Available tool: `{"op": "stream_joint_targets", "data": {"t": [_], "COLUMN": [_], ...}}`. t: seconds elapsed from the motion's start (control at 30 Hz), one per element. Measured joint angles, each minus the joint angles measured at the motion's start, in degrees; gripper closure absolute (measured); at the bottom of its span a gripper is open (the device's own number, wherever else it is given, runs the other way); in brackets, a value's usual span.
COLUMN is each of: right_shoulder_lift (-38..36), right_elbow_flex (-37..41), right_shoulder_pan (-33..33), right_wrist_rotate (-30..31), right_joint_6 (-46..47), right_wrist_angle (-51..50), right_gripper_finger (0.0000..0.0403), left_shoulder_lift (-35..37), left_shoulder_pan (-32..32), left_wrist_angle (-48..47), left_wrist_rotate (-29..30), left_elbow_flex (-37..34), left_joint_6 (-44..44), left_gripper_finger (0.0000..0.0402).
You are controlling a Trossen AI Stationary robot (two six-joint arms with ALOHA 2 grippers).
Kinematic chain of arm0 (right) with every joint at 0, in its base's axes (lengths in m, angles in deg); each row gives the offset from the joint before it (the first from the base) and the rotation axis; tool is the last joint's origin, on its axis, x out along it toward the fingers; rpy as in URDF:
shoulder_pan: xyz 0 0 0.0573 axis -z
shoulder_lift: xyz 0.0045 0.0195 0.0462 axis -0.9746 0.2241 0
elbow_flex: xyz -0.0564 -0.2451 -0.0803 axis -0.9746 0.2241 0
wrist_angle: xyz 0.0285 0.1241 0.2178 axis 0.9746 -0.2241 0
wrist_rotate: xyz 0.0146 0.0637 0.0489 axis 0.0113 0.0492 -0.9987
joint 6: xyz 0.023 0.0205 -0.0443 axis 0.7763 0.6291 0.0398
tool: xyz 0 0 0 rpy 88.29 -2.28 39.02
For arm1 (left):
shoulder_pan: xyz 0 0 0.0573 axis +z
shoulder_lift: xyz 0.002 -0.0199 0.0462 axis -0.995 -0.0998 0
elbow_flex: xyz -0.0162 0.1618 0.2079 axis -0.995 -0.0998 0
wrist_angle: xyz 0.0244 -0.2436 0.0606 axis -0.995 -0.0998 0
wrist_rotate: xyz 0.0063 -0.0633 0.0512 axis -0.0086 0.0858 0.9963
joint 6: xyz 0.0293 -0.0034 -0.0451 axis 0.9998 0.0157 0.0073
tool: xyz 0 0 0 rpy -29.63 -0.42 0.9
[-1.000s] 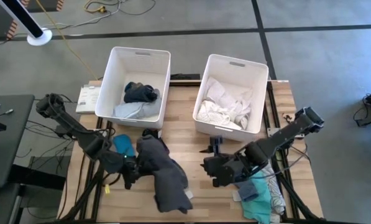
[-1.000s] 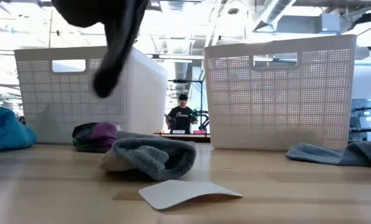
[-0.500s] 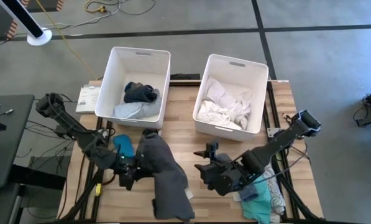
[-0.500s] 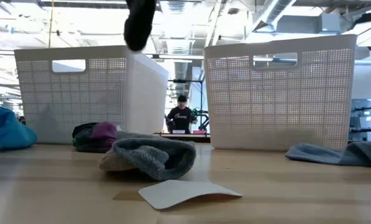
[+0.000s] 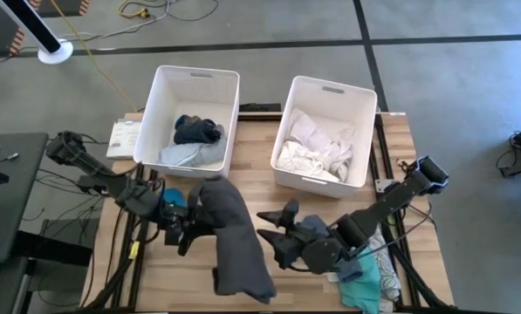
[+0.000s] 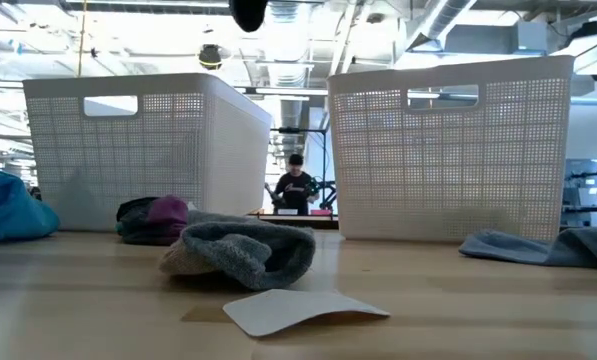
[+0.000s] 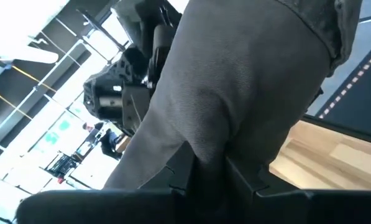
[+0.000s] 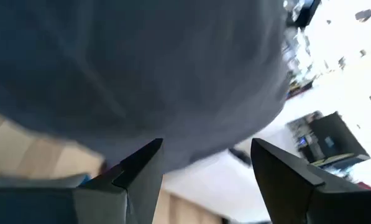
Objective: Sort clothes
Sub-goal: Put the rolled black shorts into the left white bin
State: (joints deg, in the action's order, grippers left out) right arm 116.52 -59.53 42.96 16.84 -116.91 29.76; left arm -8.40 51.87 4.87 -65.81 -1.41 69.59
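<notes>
the left pincer is clamped on a dark grey garment draping from it. the right pincer, fingers apart, sits just beside the cloth's far side.

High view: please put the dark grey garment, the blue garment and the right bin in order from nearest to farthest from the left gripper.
1. The dark grey garment: the left gripper is shut on its edge.
2. The blue garment: on the table just beyond the gripper, on the bins' side.
3. The right bin: at the far right of the table, clearly farthest.
</notes>
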Motion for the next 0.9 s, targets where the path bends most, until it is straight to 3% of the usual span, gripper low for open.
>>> {"op": "stream_joint_targets", "data": {"t": [0.23, 0.53, 0.7, 0.9], "right_shoulder_lift": [0.0, 0.0, 0.0, 0.0], "right_elbow_flex": [0.0, 0.0, 0.0, 0.0], "right_shoulder_pan": [0.04, 0.11, 0.11, 0.69], "right_wrist_rotate": [-0.12, -3.06, -7.84, -16.29], "right_joint_6": [-9.81, -11.95, -14.66, -18.16], "right_wrist_angle": [7.94, 10.44, 14.57, 19.33], "right_gripper_finger": [0.0147, 0.0147, 0.0139, 0.0092], "left_shoulder_lift": [0.08, 0.08, 0.08, 0.08], "left_shoulder_pan": [2.49, 4.46, 5.65, 6.92], "left_wrist_angle": [0.08, 0.37, 0.76, 3.17], "left_wrist_rotate": [-2.92, -4.91, -7.37, -12.51], "left_elbow_flex": [0.0, 0.0, 0.0, 0.0], "left_joint_6": [-0.58, -0.88, -1.7, -3.58], "left_gripper_finger": [0.0359, 0.0359, 0.0359, 0.0358]}}
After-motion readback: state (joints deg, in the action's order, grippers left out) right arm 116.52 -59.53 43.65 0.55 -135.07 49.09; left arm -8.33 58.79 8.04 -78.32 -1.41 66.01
